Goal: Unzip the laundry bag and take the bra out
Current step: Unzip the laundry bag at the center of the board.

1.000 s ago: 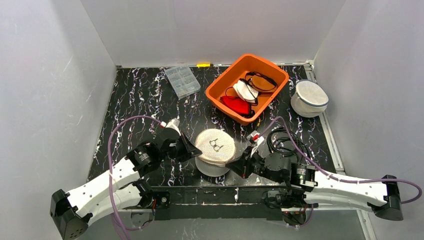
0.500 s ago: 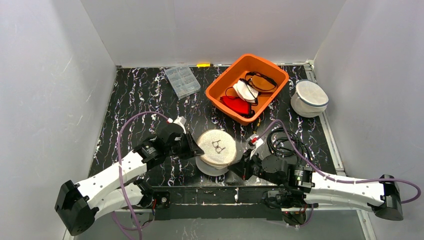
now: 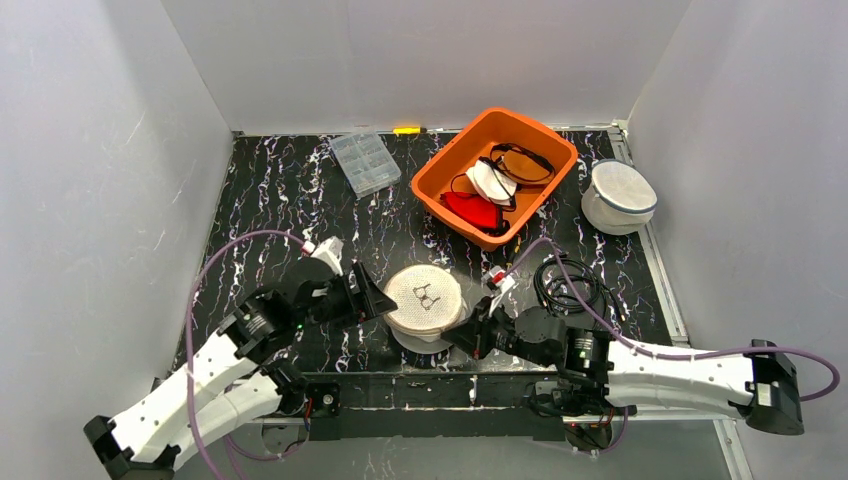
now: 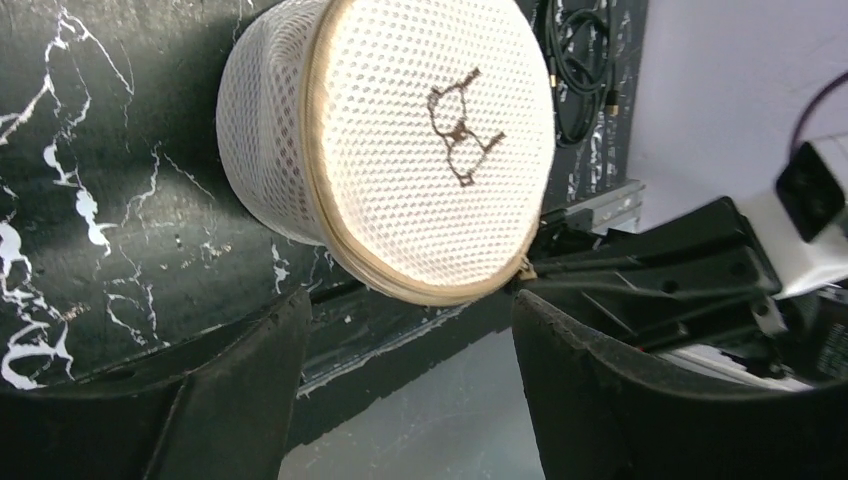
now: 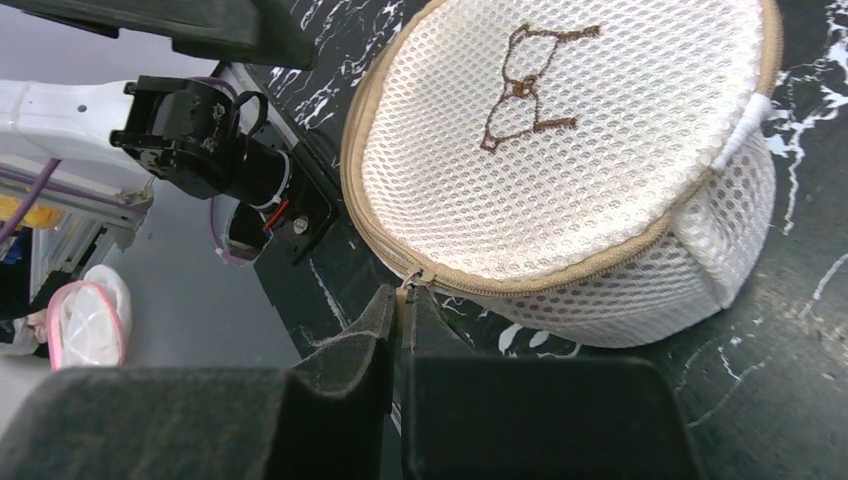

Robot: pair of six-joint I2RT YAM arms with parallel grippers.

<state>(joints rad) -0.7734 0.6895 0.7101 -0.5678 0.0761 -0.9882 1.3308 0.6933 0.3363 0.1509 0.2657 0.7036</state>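
The laundry bag (image 3: 425, 298) is a round white mesh pouch with a tan zipper and a brown bra logo on its lid; it lies near the front table edge, zipped. My right gripper (image 3: 463, 336) sits at its front right side, and in the right wrist view this gripper (image 5: 403, 297) is shut on the small tan zipper pull (image 5: 406, 284) of the bag (image 5: 570, 150). My left gripper (image 3: 376, 301) is open just left of the bag, its fingers apart and holding nothing. The bra is hidden.
An orange bin (image 3: 432, 186) with red, white and black garments stands at the back. A second white mesh bag (image 3: 618, 197) lies at the far right. A clear compartment box (image 3: 365, 163) is back left. A coiled black cable (image 3: 570, 285) lies right of the bag.
My left gripper has opened and drawn back left off the bag. The right gripper stays shut on the zipper pull and has shifted slightly left with the bag.
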